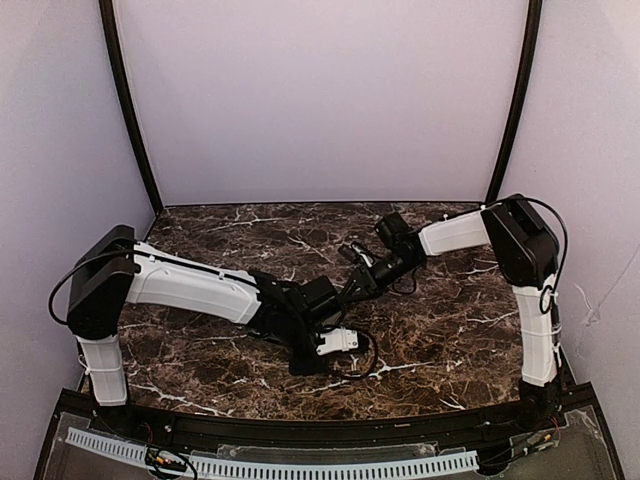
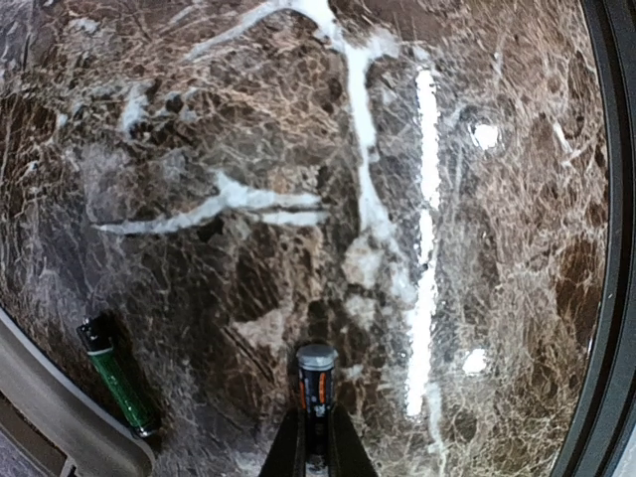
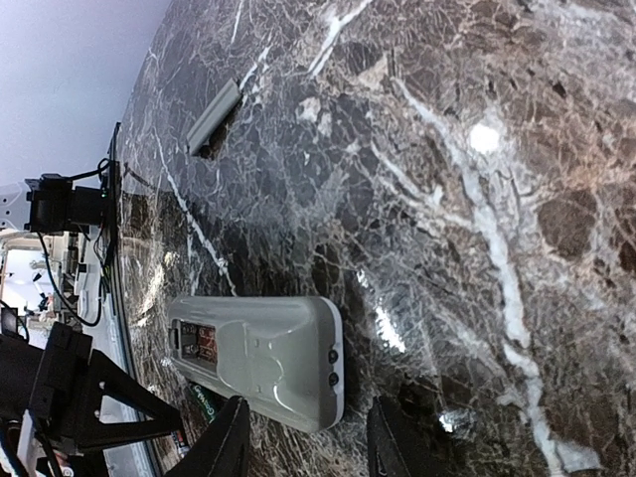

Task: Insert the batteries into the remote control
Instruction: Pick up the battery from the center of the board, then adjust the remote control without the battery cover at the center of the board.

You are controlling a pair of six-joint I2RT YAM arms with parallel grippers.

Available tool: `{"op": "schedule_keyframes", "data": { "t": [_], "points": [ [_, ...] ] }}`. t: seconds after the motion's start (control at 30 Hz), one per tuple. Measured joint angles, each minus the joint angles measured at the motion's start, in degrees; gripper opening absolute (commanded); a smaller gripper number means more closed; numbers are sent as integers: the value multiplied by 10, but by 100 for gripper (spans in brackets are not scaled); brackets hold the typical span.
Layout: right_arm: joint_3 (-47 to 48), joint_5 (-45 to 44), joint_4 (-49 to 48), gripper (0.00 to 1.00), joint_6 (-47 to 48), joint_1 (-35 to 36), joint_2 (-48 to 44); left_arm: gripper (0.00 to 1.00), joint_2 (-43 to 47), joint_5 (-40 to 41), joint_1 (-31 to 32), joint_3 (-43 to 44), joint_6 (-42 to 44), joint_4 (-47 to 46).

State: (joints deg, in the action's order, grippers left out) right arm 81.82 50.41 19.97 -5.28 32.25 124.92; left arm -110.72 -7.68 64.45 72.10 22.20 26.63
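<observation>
The remote control lies back up on the marble, its battery bay open at one end. It also shows as a white shape in the top view. My right gripper is open, with the remote's near end just ahead of its fingers and not touched. My left gripper is shut on a dark battery with orange stripes and a grey cap, held just above the table. A green battery lies on the marble beside the remote's grey edge. That battery also shows in the right wrist view.
A grey battery cover lies apart on the marble, farther off in the right wrist view. Both arms meet mid-table, the left gripper close beside the remote and the right gripper just behind it. A black rim bounds the table.
</observation>
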Motion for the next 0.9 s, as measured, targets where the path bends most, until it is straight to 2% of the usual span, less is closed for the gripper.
{"op": "schedule_keyframes", "data": {
  "t": [0.13, 0.33, 0.37, 0.43, 0.57, 0.9],
  "points": [
    [-19, -2, -1, 35, 0, 3, -7, 1, 13, -14, -20, 8, -48, 12],
    [-44, -2, -7, 33, -7, 11, -32, 0, 80, -17, -100, 8, -124, 17],
    [-50, 0, -8, 36, -9, 12, -38, 0, 91, -17, -114, 8, -136, 17],
    [-59, 7, -8, 48, -12, 12, -52, 0, 108, -17, -141, 9, -155, 17],
    [-68, 9, -21, 52, -22, 6, -71, 0, 111, -19, -166, 11, -184, 19],
    [62, 10, -20, 47, -28, -3, 0, 0, 93, -43, -167, 12, -228, 29]
  ]
}}
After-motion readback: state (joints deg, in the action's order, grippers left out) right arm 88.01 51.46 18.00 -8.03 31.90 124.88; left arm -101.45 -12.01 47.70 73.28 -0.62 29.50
